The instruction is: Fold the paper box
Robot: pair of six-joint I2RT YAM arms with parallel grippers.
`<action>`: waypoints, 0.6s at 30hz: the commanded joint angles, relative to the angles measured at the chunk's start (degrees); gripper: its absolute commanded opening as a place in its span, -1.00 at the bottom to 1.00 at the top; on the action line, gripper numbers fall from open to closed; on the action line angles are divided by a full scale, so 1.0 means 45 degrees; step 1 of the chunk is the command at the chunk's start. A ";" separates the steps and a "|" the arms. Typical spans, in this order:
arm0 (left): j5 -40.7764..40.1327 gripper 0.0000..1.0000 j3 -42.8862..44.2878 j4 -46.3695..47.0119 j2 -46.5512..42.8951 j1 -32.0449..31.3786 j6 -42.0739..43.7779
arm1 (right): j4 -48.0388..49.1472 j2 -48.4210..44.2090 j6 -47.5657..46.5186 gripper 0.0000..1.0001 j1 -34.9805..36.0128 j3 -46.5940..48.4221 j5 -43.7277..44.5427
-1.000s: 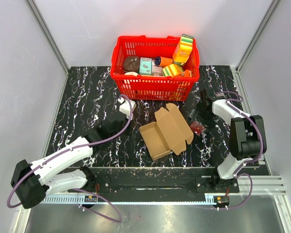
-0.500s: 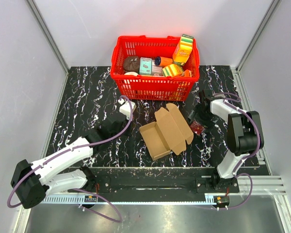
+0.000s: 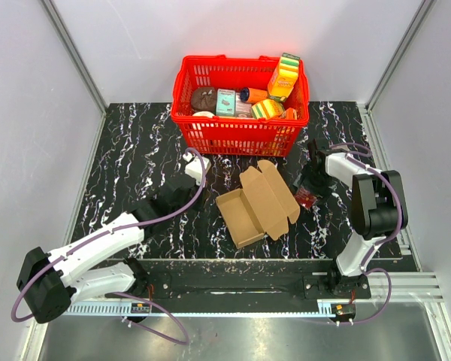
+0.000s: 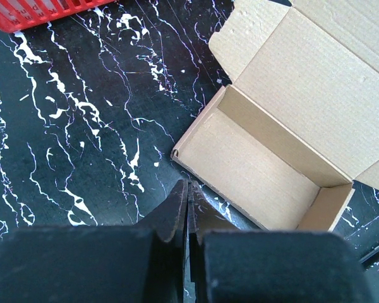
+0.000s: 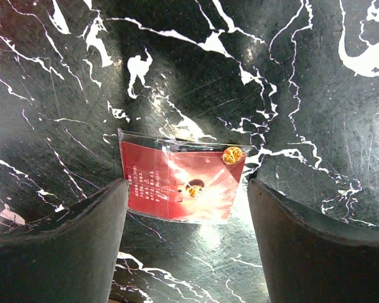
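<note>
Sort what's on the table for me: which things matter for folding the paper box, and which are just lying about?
For the job:
- paper box, lid open
- left hand, shut, near a corner of the box

Lying about:
- red basket holding groceries
- small red packet, with the open right hand straddling it

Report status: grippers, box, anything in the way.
Left gripper shut, empty, beside paper box. Right gripper open around red packet. Box tray formed, lid open.

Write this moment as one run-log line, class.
paper box: tray formed, lid open | left fingers: shut, by box corner | right fingers: open, either side of red packet
</note>
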 commanded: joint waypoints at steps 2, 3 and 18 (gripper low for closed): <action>-0.0260 -1.00 0.0022 0.0612 -0.0079 0.0051 -0.0099 | 0.0709 0.0878 -0.0260 0.60 0.0084 -0.0022 0.0175; -0.0279 -1.00 0.0003 0.0612 -0.0079 0.0051 -0.0099 | 0.0670 0.0898 -0.0280 0.56 0.0123 -0.0003 0.0213; -0.0357 -1.00 -0.0017 0.0612 -0.0118 0.0051 -0.0021 | 0.1099 0.0527 -0.0378 0.22 0.0143 -0.0374 0.0155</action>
